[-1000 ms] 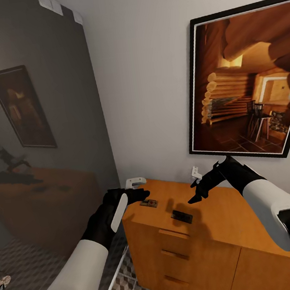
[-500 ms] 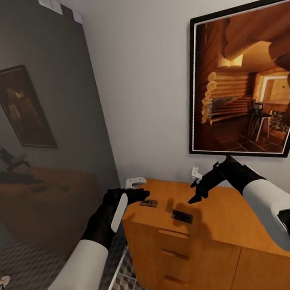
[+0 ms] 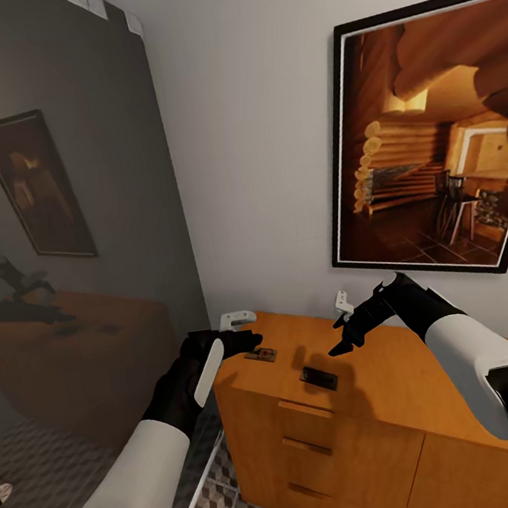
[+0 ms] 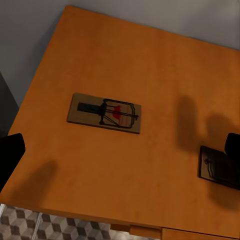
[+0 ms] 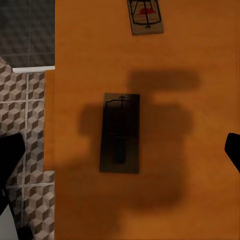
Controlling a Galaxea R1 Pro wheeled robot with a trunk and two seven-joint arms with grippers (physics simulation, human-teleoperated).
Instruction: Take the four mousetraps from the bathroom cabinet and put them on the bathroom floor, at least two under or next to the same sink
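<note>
Two flat wooden mousetraps [image 3: 260, 356] [image 3: 318, 377] on smooth orange cabinet [image 3: 399, 379], beneath spread-fingered left gripper [image 3: 245, 340] and right gripper [image 3: 341, 337].

A framed log-cabin picture [image 3: 424, 135] hangs on the pale wall [image 3: 253, 126] — dark glass panel [image 3: 61, 191] beside it.

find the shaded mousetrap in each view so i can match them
Head: shaded mousetrap on the cabinet top, near its front edge, below the right claw.
Left wrist: at the picture's right edge, cut off.
Right wrist: centre, in shadow.
Shared landmark: the lit mousetrap.
</note>
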